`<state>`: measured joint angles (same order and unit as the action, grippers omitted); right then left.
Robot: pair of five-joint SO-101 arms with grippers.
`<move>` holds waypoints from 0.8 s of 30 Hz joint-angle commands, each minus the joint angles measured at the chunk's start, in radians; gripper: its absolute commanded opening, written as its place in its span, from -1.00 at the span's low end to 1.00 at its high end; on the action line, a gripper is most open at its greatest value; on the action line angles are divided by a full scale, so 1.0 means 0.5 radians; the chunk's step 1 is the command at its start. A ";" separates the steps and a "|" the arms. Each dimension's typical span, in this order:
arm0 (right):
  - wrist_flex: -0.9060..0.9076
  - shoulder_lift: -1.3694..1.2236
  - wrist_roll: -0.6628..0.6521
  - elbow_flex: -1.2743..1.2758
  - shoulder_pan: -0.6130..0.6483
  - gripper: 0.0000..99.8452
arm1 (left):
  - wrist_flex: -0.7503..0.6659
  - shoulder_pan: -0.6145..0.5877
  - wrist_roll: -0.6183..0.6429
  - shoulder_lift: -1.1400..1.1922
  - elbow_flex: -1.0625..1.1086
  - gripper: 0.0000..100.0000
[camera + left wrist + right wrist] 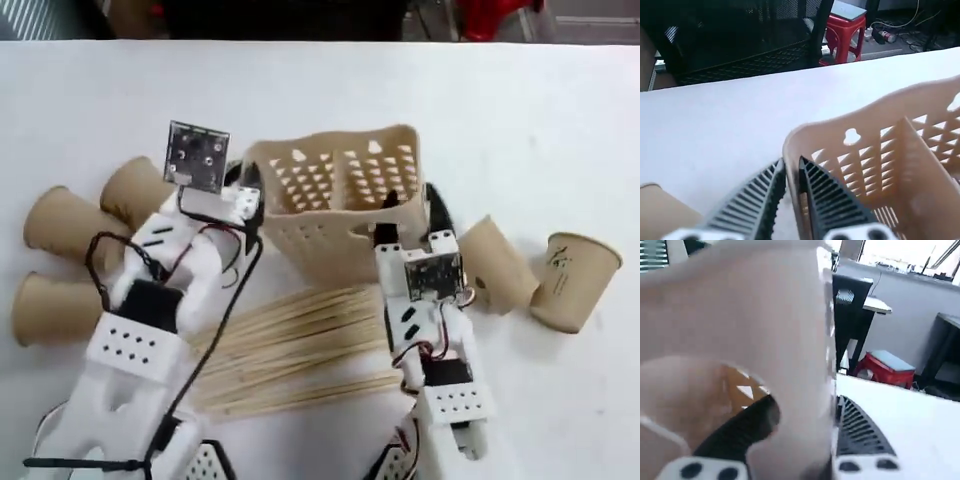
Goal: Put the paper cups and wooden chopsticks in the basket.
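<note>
Three left cups (60, 218) are lying on their sides at the left of the counter (520, 120), well apart from the basket's mouth (none is in yet). Just right of them, the left pincer (791, 167) is gripping the basket (330, 235) at its left wall. In the left wrist view the ribbed jaws are sitting almost together, one inside and one outside, with only the thin wall between them.

The basket is standing at the middle of the counter between the two arms, mouth up, with nothing showing inside. I cannot tell whether it is resting on the counter or being held slightly off it.

Near of it, the chopsticks (300, 345) are lying in a loose flat bundle, running left to right between the arms (untouched, by the look of them).

The right pincer (412, 205) is clamping the basket's right wall the same way, one jaw inside by the handle hole and the other outside.

The two-sided hold is probably meant to steady or shift the basket towards the things waiting around it. It is also tying up both arms, so one will likely have to let go before anything gets picked up.

Farthest right, the right cups (575, 280) are waiting; one is lying just beside the right arm and the other is on its side too.
</note>
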<state>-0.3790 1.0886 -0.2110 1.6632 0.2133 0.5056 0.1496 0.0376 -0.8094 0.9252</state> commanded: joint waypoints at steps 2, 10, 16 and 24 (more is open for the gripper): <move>0.437 0.103 0.319 -0.255 0.097 -0.97 | 0.003 -0.066 -0.012 -0.017 -0.132 -0.86; 0.922 0.023 0.439 -0.721 0.210 -0.97 | 0.006 -0.057 0.003 0.575 -0.377 -0.81; 0.925 -0.152 0.439 -0.626 0.173 -0.97 | 0.006 -0.051 -0.003 0.842 -0.476 -0.81; 0.925 -0.155 0.436 -0.393 0.121 -0.96 | 0.368 0.106 -0.009 0.701 -0.559 -0.80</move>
<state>0.0875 1.0088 -0.0069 1.4638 0.2424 0.5946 0.1481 0.0345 -0.4595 0.6613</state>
